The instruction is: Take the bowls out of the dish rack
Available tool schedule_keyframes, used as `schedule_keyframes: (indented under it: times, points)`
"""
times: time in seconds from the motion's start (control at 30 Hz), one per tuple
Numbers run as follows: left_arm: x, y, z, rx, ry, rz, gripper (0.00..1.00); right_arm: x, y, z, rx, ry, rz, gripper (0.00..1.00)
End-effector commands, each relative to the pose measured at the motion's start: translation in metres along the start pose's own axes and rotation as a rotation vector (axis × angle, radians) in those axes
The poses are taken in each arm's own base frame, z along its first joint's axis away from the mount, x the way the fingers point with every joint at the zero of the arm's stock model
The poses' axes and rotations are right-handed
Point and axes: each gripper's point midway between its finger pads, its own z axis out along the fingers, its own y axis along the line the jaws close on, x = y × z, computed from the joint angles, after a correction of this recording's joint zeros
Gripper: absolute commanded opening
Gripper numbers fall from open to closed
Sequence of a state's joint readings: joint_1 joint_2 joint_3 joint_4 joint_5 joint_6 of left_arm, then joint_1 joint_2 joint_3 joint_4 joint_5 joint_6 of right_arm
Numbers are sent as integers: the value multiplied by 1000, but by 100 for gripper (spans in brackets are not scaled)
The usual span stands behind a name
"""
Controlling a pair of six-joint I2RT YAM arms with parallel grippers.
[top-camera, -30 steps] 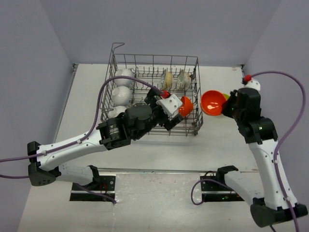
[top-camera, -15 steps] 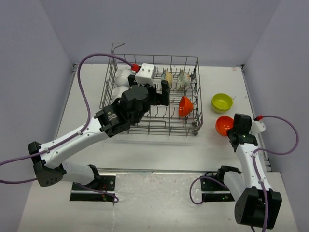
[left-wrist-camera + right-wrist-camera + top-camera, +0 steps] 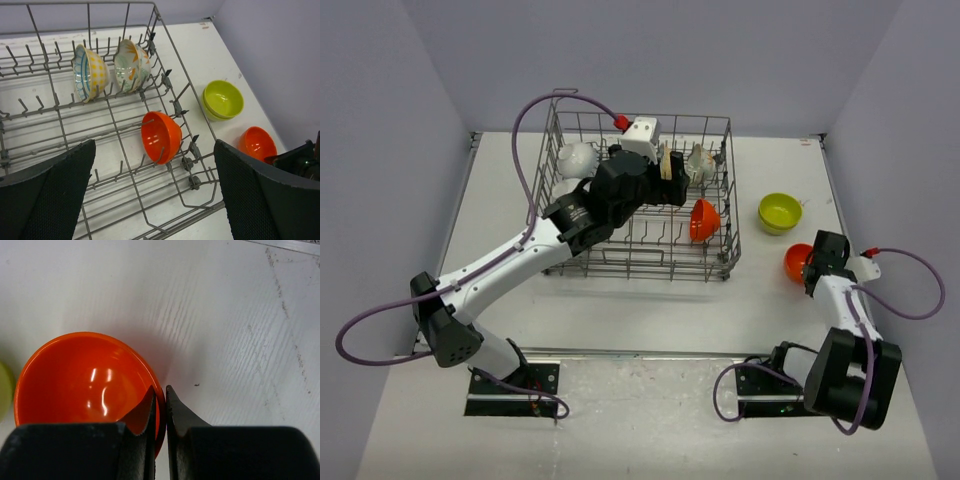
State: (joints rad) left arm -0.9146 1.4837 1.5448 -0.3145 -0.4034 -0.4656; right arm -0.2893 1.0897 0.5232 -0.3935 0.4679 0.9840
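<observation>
Orange rim sits pinched between the nearly closed fingers of the right gripper (image 3: 160,395), whose orange bowl (image 3: 85,380) rests on the surface (image 3: 620,310) near its right edge, beside the yellow-green bowls (image 3: 779,212). This looks like the set-down step; letting go comes next. The left gripper (image 3: 155,195) hangs spread wide over the dish rack (image 3: 725,268), above a second orange bowl (image 3: 160,136) and two floral bowls (image 3: 90,72) toward the rack's far right corner, likely the next pick.

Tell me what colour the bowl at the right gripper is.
Bright orange. The bowl shows best in the right wrist view.
</observation>
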Motion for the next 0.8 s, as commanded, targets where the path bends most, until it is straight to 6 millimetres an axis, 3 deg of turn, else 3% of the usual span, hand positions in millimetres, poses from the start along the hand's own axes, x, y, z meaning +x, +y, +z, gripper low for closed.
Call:
schedule_keyframes:
  times: [0.0,0.17,0.33,0.37,0.47,0.53,0.57,0.67,0.77]
  points:
    - [-7,-12,2,61,14,-47,100,-25,29,5,-63,-26,-6,0]
    - [-2,-6,9,44,24,-35,100,-14,18,19,-19,3,-46,0]
    - [13,-8,19,58,69,-33,100,-26,36,3,-133,-25,-38,14]
    - [18,-9,23,62,82,-34,100,-31,42,-5,-171,-35,-33,33]
    - [30,-15,31,91,118,-40,100,-44,50,-23,-229,-64,-18,71]
    - [36,-17,36,105,139,-44,100,-54,56,-36,-268,-84,-12,74]
    - [41,-15,42,104,154,-57,100,-58,58,-42,-283,-93,-5,84]
    - [54,-18,54,168,195,-109,100,-71,70,-75,-395,-108,5,96]
    - [69,-27,66,276,255,-195,100,-77,83,-114,-554,-111,14,99]
